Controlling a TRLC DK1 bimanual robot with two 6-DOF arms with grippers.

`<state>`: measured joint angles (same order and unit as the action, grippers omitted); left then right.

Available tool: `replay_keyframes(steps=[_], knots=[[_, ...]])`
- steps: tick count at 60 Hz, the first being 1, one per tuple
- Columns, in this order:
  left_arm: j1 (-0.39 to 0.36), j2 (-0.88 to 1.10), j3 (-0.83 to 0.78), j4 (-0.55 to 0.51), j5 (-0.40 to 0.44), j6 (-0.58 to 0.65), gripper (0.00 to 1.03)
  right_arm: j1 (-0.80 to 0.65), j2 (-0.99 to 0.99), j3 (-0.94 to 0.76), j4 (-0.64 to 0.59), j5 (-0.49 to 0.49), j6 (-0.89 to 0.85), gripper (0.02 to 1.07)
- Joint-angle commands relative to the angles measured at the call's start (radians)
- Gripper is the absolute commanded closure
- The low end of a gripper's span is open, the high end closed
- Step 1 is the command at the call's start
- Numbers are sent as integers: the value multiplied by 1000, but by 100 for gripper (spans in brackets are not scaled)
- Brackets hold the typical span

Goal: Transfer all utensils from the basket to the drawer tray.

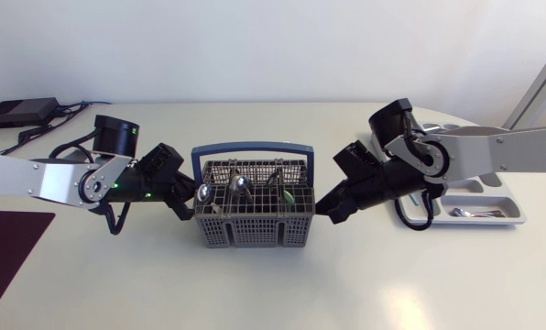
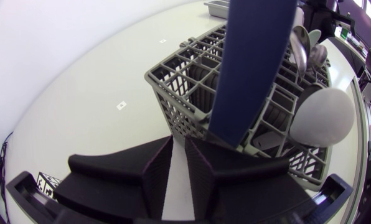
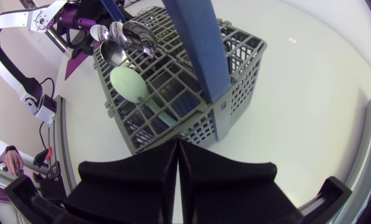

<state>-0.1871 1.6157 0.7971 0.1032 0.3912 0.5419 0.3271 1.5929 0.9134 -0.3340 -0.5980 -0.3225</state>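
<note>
1. Evidently the task is at the pick-up step. Several utensils stand in the basket point(image 1: 252, 231): metal spoons point(image 1: 240, 186) toward its left end, and a pale green spoon point(image 3: 128, 84) nearer its right end. None of them is gripped.
2. The basket is grey mesh with a blue handle point(image 1: 252, 146) arching over it. Its spoon bowls poke up above the rim.
3. The left gripper point(image 2: 179, 146) sits low, just beside the basket's left end wall. Its fingers are nearly together, with only a thin sliver of table showing between them. No utensil lies in that gap, and the spoons are ahead of the jaws, inside the mesh and higher up.
4. The right gripper point(image 3: 177, 149) sits just beside the opposite end wall. Its fingers are pressed together on nothing. The green spoon is ahead of it, past the basket wall and out of its grasp.
5. The drawer tray point(image 1: 517, 218) lies well apart from the basket on its right side, beyond the right arm. A few pieces of cutlery point(image 1: 471, 213) already rest in it, so I judge the transfer partly done.
6. The next move, as I judge it:
   - One gripper must lift above the basket rim and spread its jaws.
   - It must then descend around a protruding spoon, keeping clear of the blue handle.
   - The right arm looks better placed, since it is on the tray's side of the basket.
</note>
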Motion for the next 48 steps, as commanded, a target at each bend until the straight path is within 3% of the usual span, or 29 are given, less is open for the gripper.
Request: replay_keyframes(steps=[1,6,13,20,31,48], knots=[[9,-45,21,-28,54,-17,82,1,-36,-21,35,6,-3,101],[40,-94,13,-74,55,-16,80,-23,-68,-30,33,26,-1,98],[69,-181,-21,-105,55,-13,74,-31,-131,-47,29,79,-1,72],[78,-283,-61,-138,58,-13,70,-28,-206,-71,24,136,-1,54],[51,-425,-96,-209,57,-34,69,-14,-251,-94,4,170,-6,44],[-40,-491,-29,-384,43,-129,69,-5,-304,-107,-23,172,-7,44]])
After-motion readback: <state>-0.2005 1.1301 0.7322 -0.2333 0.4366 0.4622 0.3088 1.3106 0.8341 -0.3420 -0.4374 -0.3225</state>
